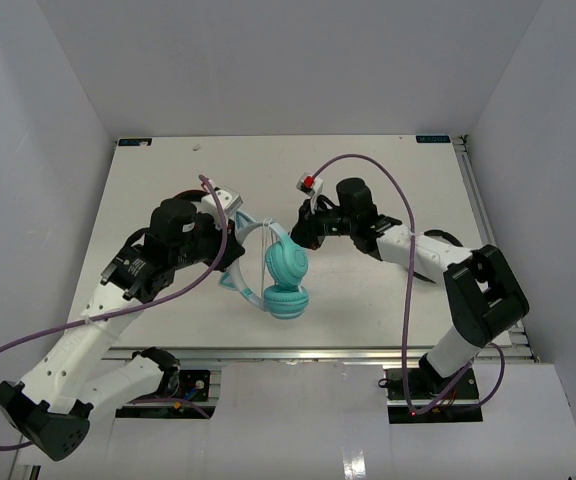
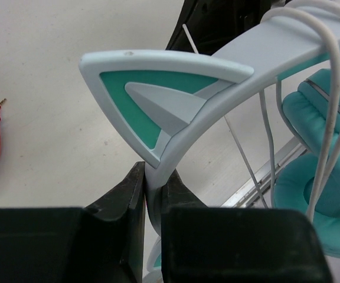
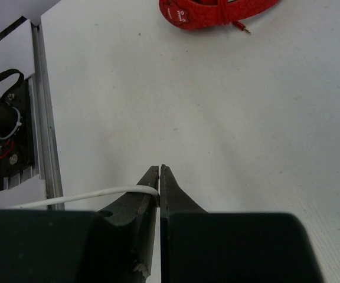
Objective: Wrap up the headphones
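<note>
left gripper (image 2: 153,187): clamped tight on the band (image 2: 264,53) of the headphones (image 1: 287,278) | right gripper (image 3: 159,180): just right of headphones, pinching their white cord (image 3: 81,197)

White table (image 1: 168,190), plain white walls (image 1: 288,60)

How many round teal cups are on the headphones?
2. The upper cup is in the middle, between the arms. The lower cup is just in front of it, nearer the front edge of the table. Neither is hidden.

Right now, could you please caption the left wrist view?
Left hand grips the headphones by the band below a cat ear, white cord draped across.
</note>
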